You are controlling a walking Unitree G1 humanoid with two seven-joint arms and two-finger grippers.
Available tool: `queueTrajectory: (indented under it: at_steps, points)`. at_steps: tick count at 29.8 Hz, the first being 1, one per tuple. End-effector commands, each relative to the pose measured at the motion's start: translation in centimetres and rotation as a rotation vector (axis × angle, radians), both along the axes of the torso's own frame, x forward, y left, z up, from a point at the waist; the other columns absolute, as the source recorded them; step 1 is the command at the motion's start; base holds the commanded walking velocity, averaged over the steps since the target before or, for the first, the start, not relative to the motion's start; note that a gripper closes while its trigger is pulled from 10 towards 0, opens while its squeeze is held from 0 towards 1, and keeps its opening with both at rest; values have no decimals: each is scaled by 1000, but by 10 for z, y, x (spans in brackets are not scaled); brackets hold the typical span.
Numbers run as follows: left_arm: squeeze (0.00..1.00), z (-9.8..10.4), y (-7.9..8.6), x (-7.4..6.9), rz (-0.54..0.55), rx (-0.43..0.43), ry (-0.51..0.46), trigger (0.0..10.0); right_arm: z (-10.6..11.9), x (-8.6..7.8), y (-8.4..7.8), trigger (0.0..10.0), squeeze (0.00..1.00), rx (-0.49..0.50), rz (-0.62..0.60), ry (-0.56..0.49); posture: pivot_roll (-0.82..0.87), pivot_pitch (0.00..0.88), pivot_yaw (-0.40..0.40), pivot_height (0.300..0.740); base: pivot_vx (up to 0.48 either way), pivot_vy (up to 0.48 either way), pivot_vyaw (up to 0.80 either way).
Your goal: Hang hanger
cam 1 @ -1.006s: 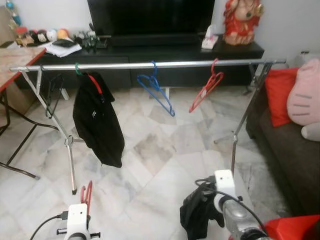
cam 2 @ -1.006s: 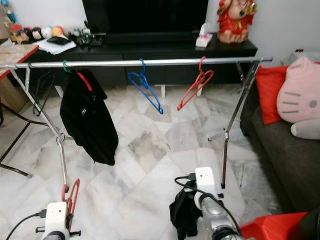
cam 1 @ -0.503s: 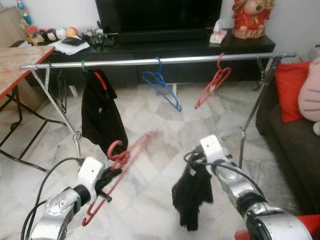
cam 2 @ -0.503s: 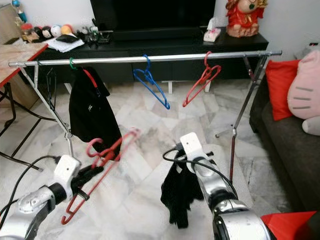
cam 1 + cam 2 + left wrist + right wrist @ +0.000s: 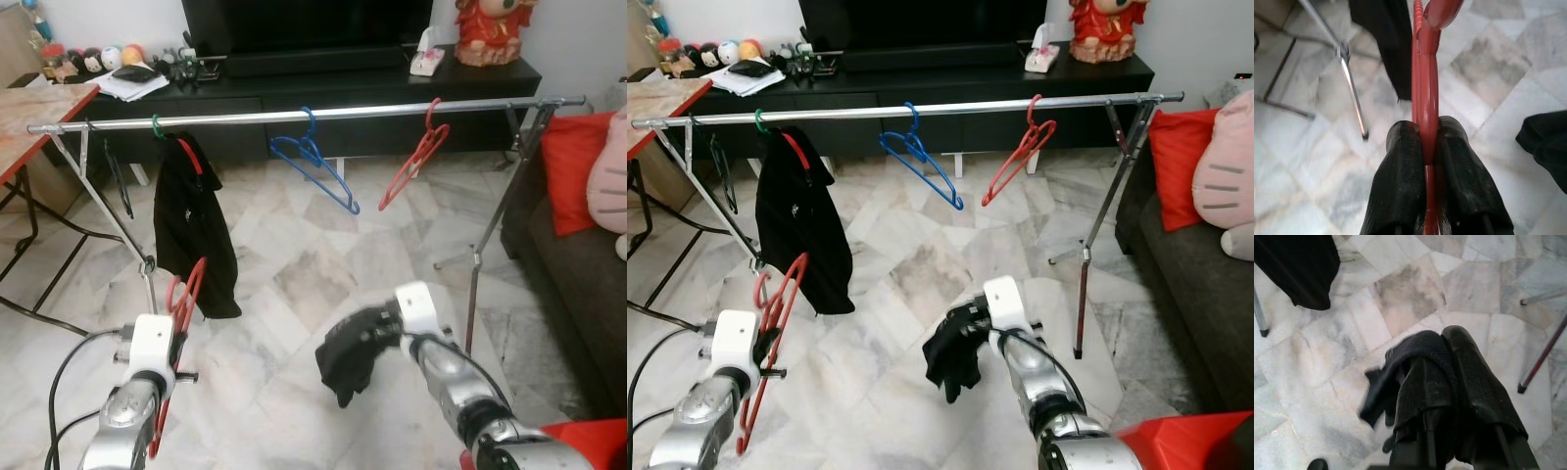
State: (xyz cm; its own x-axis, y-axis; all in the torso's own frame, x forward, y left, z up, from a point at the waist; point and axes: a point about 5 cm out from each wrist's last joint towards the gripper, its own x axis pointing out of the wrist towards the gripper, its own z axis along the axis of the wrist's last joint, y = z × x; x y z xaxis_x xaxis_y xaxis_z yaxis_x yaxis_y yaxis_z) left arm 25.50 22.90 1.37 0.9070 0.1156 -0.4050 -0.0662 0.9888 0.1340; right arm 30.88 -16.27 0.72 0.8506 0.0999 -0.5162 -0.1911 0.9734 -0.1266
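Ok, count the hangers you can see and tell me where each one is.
5, perhaps more hidden. Four hang on the rail: black hanger, green hanger under the black garment, blue hanger, bare red hanger. The left gripper holds another red hanger.

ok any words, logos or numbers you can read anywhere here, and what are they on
None can be read.
Black garment on the rail: a small pale mark on the chest, too small to read.
Papers on the TV bench: any print is too small to tell.
Red hanger in the left pincer and black cloth in the right pincer: no lettering visible.
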Motion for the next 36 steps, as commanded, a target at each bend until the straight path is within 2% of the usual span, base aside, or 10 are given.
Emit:
queueTrajectory:
  at_steps: [1, 2, 6, 9, 14, 19, 23, 36]
  points:
    - [0, -15, 4, -9, 38, 5, 54, 10000, -8, -8, -3, 10000, 0, -14, -14, 33, -67, 0, 63, 740, 0, 0, 0]
    - [0, -24, 3, -14, 50, 2, 88, 10000, -15, -15, -7, 10000, 0, -24, -22, 62, -67, 0, 63, 740, 0, 0, 0]
    - [0, -34, 2, -19, 81, 12, 119, 10000, -22, -23, -11, 10000, 0, -33, -32, 89, -67, 0, 63, 740, 0, 0, 0]
    - [0, -66, 4, -49, 115, -2, 302, 10000, -41, -46, -24, 10000, 0, -45, -116, 180, -63, 4, 55, 740, 0, 0, 0]
    - [0, -78, 2, -64, 145, -22, 360, 10000, -46, -52, -23, 10000, 0, -9, -165, 193, -63, 3, 56, 740, 0, 0, 0]
    - [0, -82, -3, -67, 138, -29, 363, 10000, -45, -50, -17, 10000, 0, -1, -140, 181, -62, 0, 53, 740, 0, 149, 0]
    - [0, -81, -4, -64, 145, -45, 345, 10000, -40, -44, -13, 10000, 0, 11, -141, 156, -60, 0, 52, 740, 0, 273, 0]
    - [0, -80, -2, -62, 149, -46, 328, 10000, -33, -35, -13, 10000, 0, 35, -146, 116, -66, 0, 57, 740, 0, 388, 0]
